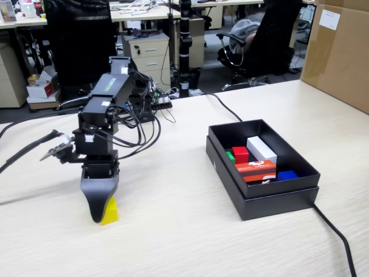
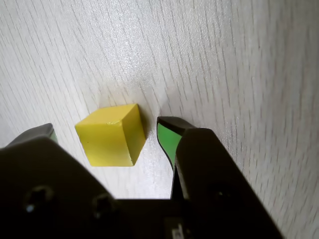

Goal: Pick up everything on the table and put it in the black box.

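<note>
One yellow cube (image 2: 112, 134) sits on the pale table (image 1: 190, 231) — between the two spread jaws of the gripper (image 2: 104, 132), which stands open around it. In the wrist view the green-padded jaw is just beside the cube's right face; contact cannot be told. In the fixed view the black box (image 1: 271, 199), well apart to the right, holds the red cube (image 1: 240, 154) and green cube (image 1: 230, 156) beside a white block (image 1: 261, 149) and printed packet (image 1: 255, 170).

Cube (image 2: 110, 135) on table (image 1: 190, 231) between claw (image 2: 104, 137) tips; box (image 1: 262, 199) right.
</note>
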Robot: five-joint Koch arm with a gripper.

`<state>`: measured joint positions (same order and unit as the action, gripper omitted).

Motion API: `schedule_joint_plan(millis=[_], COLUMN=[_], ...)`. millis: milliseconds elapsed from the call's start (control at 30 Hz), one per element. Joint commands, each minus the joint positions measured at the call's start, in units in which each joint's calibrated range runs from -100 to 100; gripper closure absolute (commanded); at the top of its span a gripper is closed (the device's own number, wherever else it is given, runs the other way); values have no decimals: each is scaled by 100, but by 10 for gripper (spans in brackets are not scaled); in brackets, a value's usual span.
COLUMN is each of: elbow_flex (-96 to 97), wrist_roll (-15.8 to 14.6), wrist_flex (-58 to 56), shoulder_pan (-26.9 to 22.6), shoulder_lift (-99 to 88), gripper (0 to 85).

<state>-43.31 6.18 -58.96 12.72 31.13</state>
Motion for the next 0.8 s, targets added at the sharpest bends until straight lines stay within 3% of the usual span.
schedule_joint_plan(millis=[0,67,133,233,367,500,667,767], elbow_flex=[-247,-220,-202,-211,-211,-211,-229,-102], wrist_roll=[24,29,29,10,10,-24,-78,-308], wrist_flex=[-268,-397,-441,-441,-458,-501,-855,-1771], shoulder_pan=[-83,-103,-122,-117,-98,-68,-59,-161], shoulder_lift=[-147,-136,-136,-159,-182,-239,-457,-1604], gripper=[458,471,589,693,694,830,830,831])
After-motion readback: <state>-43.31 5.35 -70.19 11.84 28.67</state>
